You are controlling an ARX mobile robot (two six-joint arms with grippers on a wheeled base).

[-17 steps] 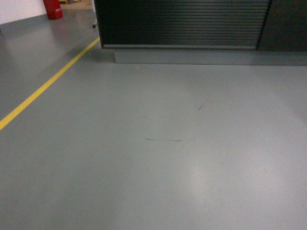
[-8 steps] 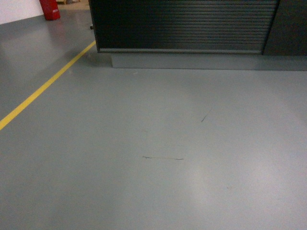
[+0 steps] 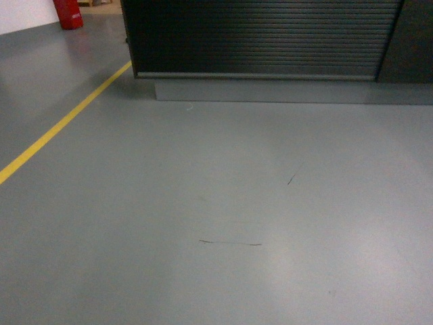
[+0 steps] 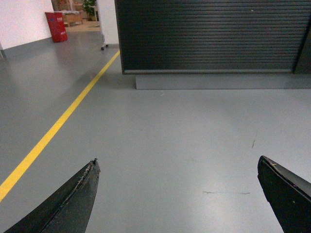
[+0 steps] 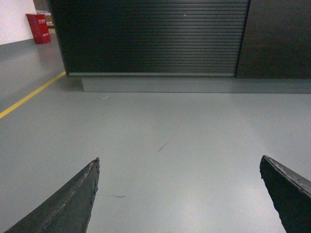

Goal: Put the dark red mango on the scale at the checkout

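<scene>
The checkout (image 3: 257, 40) is a dark counter with a slatted front and grey plinth, across the top of the head view; it also fills the top of the left wrist view (image 4: 209, 36) and the right wrist view (image 5: 150, 36). The dark red mango and the scale are out of view. My left gripper (image 4: 177, 162) is open over bare grey floor, nothing between its black fingers (image 4: 73, 204). My right gripper (image 5: 180, 162) is likewise open and empty, its fingers (image 5: 73, 204) wide apart. Neither gripper shows in the head view.
A yellow floor line (image 3: 61, 125) runs diagonally at the left toward the counter's left corner. A red container (image 3: 67, 13) stands at the far left by a white wall. A darker panel (image 5: 277, 39) adjoins the slatted front on the right. Thin scuff marks (image 3: 230, 242) cross the floor.
The counter has grown larger and shifted lower in the head view, and the floor scuffs have slid down toward the bottom: the base has rolled closer to the checkout.
</scene>
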